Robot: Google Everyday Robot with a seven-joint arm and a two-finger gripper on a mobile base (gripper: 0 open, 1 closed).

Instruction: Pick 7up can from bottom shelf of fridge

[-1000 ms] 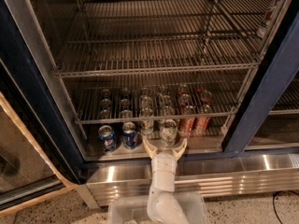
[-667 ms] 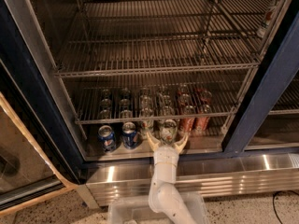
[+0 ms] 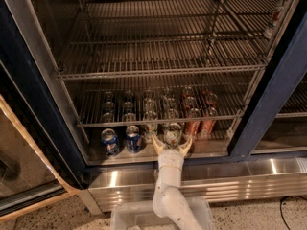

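The fridge (image 3: 276,92) stands open in front of me, its dark blue frame running down both sides of the compartment. Bare wire racks (image 3: 158,56) fill the upper part, and a lower rack (image 3: 120,115) sits just above the drinks, so I see most of the cans through its grid.

The 7up can (image 3: 172,132) stands upright at the front edge of the bottom shelf (image 3: 211,150), a little right of the middle, its silver top facing up. To its left stand two blue Pepsi cans (image 3: 110,142), side by side and a little apart from it. Just to its right are the red-orange cans (image 3: 193,126), with more cans in rows behind, going back into the shade.

The robot's pale arm (image 3: 168,186) rises from the bottom of the view, crosses the shiny ribbed base panel (image 3: 230,177) and reaches over the lip of the shelf. The tool (image 3: 171,144) is at the front of the 7up can, low against it. Its fingers (image 3: 156,145) are spread wide, one on each side of the can, pointing into the fridge. A gap shows between the left finger and the can's side. The right finger sits closer, between the 7up can and the nearest red-orange can. The can rests on the shelf, not lifted.
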